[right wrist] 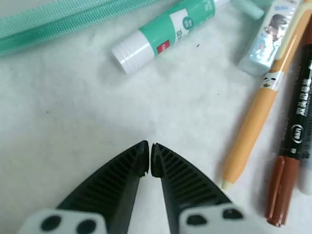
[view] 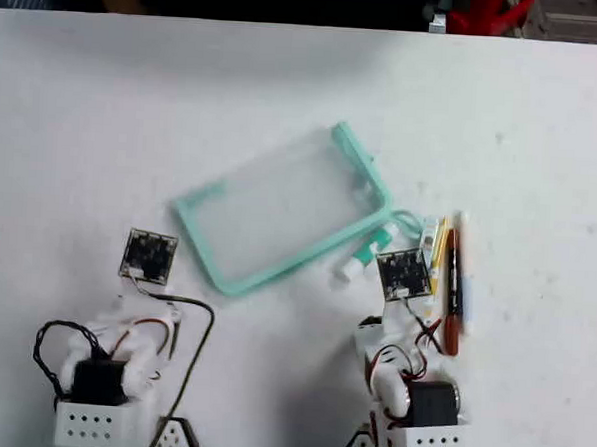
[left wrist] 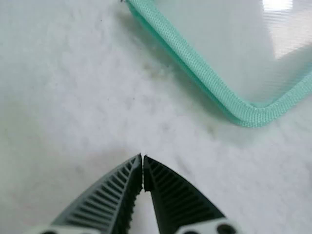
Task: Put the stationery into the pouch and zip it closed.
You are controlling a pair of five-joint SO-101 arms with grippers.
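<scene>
The glue stick (right wrist: 165,31) lies just ahead of my right tool (right wrist: 150,158). Its long axis slants across my reach, white end toward me and far end by the pouch (view: 297,255) rim. To my right, the pen (right wrist: 263,102) and marker (right wrist: 292,141) lie side by side, lengthwise along my reach. My right arm is plainly the nearer one (my left tool (left wrist: 142,168) sits off the pouch's other corner). Both tools are closed, gripping nothing. The pouch lies flat on the worktop (view: 105,103) and looks empty, though I can't be sure through its clear face.
</scene>
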